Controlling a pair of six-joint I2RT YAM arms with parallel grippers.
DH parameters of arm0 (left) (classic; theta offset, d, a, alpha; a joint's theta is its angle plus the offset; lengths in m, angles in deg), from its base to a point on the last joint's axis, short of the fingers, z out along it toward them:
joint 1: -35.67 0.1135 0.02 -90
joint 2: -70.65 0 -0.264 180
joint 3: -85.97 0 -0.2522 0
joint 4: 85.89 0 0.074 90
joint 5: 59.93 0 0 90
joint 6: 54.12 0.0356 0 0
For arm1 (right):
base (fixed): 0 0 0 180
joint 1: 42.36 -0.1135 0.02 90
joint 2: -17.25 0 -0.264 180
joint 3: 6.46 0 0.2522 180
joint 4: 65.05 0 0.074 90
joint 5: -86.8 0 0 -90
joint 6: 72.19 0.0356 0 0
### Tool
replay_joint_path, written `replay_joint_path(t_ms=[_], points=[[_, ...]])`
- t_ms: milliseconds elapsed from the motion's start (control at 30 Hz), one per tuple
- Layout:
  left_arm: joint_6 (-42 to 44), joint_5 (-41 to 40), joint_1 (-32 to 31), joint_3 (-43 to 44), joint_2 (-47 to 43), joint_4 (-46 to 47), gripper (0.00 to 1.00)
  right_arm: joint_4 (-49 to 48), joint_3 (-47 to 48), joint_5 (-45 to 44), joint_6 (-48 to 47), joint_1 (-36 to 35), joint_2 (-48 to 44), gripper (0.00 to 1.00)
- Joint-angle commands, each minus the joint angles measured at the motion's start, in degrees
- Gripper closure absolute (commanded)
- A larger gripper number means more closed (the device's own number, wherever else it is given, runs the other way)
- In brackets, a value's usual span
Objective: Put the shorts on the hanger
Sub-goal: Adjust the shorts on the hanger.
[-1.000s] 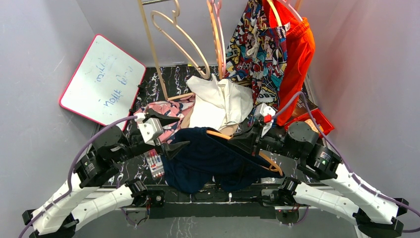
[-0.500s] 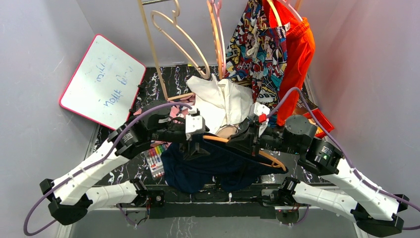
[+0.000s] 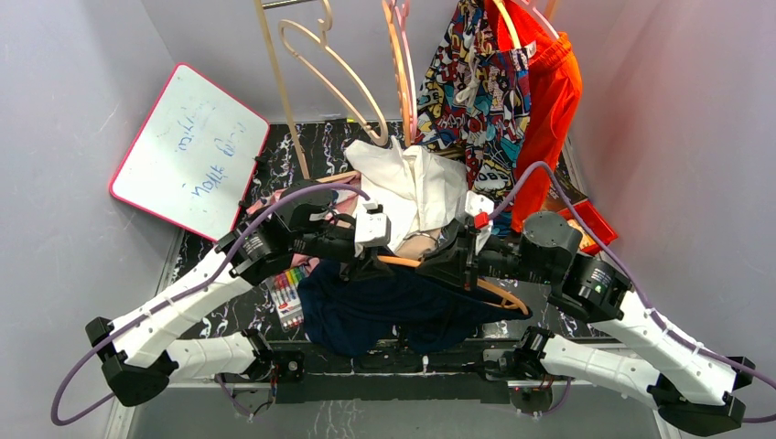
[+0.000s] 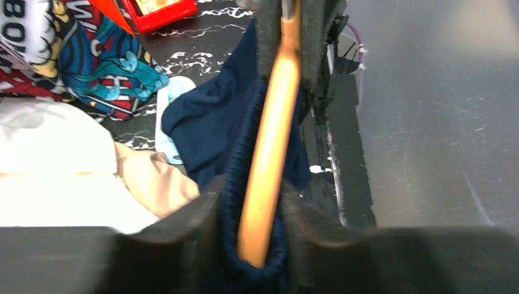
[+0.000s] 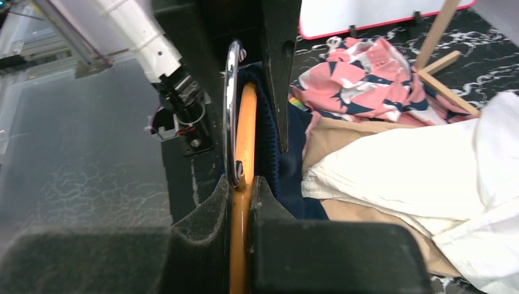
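Shorts waistband wraps hanger end; left gripper pinches shorts there, right gripper clamps hanger bar.

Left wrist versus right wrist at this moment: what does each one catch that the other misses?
Only the left wrist view shows the comic-print shorts and the red box. Only the right wrist view shows the whiteboard, the pink patterned garment, the wooden rack legs and the metal hook on the hanger, which the right gripper clamps. Both show the navy shorts, the hanger and the white cloth.
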Motion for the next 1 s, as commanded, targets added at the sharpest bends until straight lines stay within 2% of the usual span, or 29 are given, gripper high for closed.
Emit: replay_joint_path(t_ms=[0, 100, 267, 300, 367, 433, 633, 833, 967], points=[[-1.1, 1.7, 0.2, 0.5, -0.7, 2.7, 0.86, -7.0, 2.8, 1.8, -0.8, 0.0, -0.1, 1.0], [-2.1, 1.6, 0.2, -0.3, -1.4, 5.1, 1.0, -7.2, 2.8, 2.4, -0.4, 0.0, 0.2, 1.0], [-2.9, -0.2, 0.2, -1.9, -3.2, 8.2, 1.0, -7.2, 2.4, 1.2, 0.3, 0.0, 0.2, 1.0], [-3.3, -1.4, 0.2, -2.4, -3.9, 9.2, 1.0, -7.2, 2.3, 0.7, 0.6, 0.1, 0.0, 0.9], [-3.4, -3.8, 0.2, -4.3, -5.6, 11.3, 1.0, -6.7, 2.3, -0.2, 1.0, 0.1, -0.2, 0.58], [-3.4, -7.1, 0.2, -6.0, -7.8, 13.1, 1.0, -6.1, 2.4, -2.8, 1.7, 0.0, -0.6, 0.39], [-2.5, -18.3, 0.2, -11.2, -16.2, 15.4, 1.0, -4.5, 2.3, -17.6, 4.1, 0.1, -5.8, 0.21], [-3.2, -25.8, 0.2, -14.1, -25.2, 15.3, 1.0, -0.5, 1.7, -34.9, 9.8, 0.0, -11.7, 0.19], [-3.6, -27.5, 0.2, -13.2, -28.3, 13.5, 1.0, 5.1, 1.3, -44.6, 16.8, 0.0, -11.5, 0.25]])
